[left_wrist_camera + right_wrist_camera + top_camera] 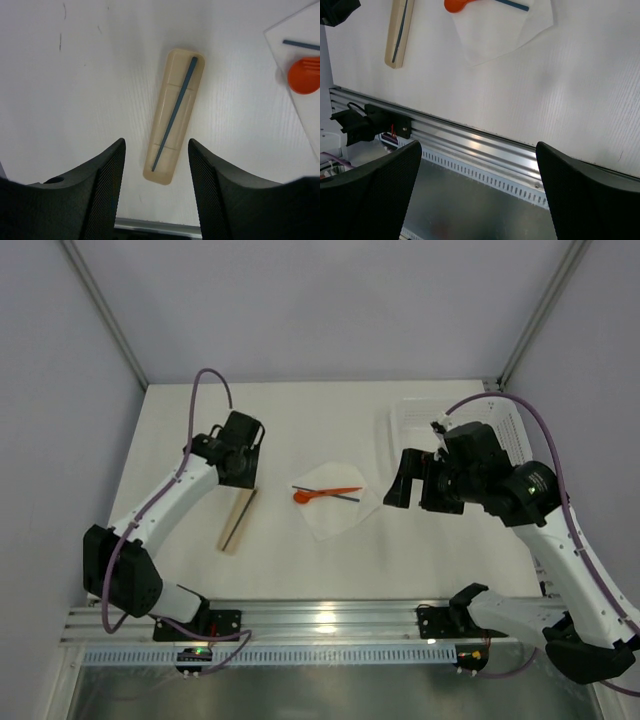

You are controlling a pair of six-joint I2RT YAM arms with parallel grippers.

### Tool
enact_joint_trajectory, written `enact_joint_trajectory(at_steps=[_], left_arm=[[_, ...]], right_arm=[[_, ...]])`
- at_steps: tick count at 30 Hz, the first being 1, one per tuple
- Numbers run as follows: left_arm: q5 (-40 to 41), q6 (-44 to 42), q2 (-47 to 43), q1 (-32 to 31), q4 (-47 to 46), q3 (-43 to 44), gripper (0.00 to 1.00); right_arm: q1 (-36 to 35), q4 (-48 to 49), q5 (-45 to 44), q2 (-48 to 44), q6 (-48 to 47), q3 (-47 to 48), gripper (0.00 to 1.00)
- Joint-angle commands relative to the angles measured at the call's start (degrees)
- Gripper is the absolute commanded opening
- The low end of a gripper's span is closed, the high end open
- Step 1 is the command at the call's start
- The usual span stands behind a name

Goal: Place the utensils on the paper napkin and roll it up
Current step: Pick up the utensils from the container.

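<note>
The paper napkin (335, 512) lies flat at the table's middle, thin, white and faintly crinkled, one corner pointing to six o'clock. On it rest the orange spoon (322, 493), smooth plastic with a round bowl, and a dark stick (344, 496) crossing its handle. Whether a separate orange stick lies along that handle the top view is too small to show.

At about eight o'clock from the napkin, well apart from it, sits a beige tray (175, 115), long, shallow and round-ended, with a second slender stick (176, 107) lying along it.

The left gripper (156, 165) hangs over the tray's far end, its jaws spread to either side and gripping nothing. The right gripper (477, 150) waits at three o'clock of the napkin, spread wide and empty. A white perforated basket (505, 420) stands beyond it at about two o'clock.

Risks, as I judge them:
- The second stick is thin and sits low in the tray, so closing fingers could catch the tray's walls instead, or flick the stick out.
- The soft paper is light, so a brush could drag it and scatter what lies on it.
- The spoon's bowl may make the roll bulge and spring open.
</note>
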State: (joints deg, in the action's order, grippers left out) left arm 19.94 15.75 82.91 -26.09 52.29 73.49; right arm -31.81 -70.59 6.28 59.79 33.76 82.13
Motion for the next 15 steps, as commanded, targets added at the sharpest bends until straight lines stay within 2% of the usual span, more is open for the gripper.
enact_joint_trajectory(at_steps=[1,6,10,15], left_arm=[[-1.21,2.97,-1.62,1.12,0.53,-3.78,0.54],[-2.71,2.89,-1.27,1.74,-4.39,-9.24,0.49],[-3.77,1.22,2.41,1.92,-6.41,-10.56,0.35],[-4.65,0.43,5.15,2.00,-8.70,-11.79,0.34]], right_arm=[[-0.36,2.30,1.27,-0.64,-0.80,1.81,0.99],[-0.35,2.12,1.19,-0.90,-0.36,1.98,0.99],[-0.27,1.33,0.75,-1.34,-0.10,1.81,1.00],[-0.35,0.80,0.13,-2.13,0.17,1.63,0.99]])
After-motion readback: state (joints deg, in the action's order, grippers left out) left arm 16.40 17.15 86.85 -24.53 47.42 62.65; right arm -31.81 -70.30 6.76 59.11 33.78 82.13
